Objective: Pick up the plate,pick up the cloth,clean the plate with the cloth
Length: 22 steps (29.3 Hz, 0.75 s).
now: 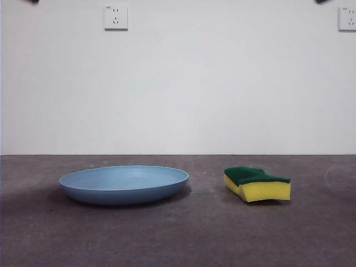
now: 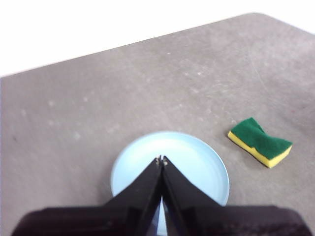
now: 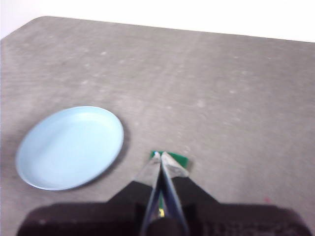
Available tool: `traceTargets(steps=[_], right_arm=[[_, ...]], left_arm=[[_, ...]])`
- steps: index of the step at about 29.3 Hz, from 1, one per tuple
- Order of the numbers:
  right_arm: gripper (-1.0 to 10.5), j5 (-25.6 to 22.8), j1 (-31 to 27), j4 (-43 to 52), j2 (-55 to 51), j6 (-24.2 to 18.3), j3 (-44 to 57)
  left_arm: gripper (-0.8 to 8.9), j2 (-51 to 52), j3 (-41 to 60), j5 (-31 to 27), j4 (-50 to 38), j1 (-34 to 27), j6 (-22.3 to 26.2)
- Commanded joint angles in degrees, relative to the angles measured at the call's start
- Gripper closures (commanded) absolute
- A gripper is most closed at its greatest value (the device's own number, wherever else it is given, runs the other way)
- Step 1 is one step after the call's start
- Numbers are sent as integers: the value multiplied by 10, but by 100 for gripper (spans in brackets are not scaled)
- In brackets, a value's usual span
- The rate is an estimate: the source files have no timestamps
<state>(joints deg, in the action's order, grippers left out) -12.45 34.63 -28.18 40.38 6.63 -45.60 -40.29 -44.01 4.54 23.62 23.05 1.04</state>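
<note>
The light-blue plate (image 1: 124, 183) lies flat on the grey table, left of centre in the front view. The cloth, a yellow sponge block with a green scouring top (image 1: 257, 183), rests to its right, apart from it. My left gripper (image 2: 161, 160) hangs high above the plate (image 2: 197, 167), jaws shut and empty; the cloth (image 2: 260, 141) shows off to one side. My right gripper (image 3: 161, 156) is shut and empty, high over the cloth (image 3: 183, 161), which its jaws mostly hide. The plate (image 3: 69, 146) lies beside it. Both arms show only as dark tips at the front view's top corners.
A white wall with two power sockets (image 1: 115, 17) stands behind the grey table (image 1: 178, 239). The table's far edge meets the wall behind the plate and cloth.
</note>
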Motion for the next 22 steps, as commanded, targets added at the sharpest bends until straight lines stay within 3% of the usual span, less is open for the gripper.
traceTargets(steps=[1,7,22], right_arm=[[958,-16,9,34,-55,0,68],[957,-17,10,42,-97,-5,108],[945,-14,10,37,-96,-5,108]], left_arm=[[821,49,91,-1,-63,1,-34],[821,90,145,3,-121,1,-45],[817,82,143,1,-109,1,-43]])
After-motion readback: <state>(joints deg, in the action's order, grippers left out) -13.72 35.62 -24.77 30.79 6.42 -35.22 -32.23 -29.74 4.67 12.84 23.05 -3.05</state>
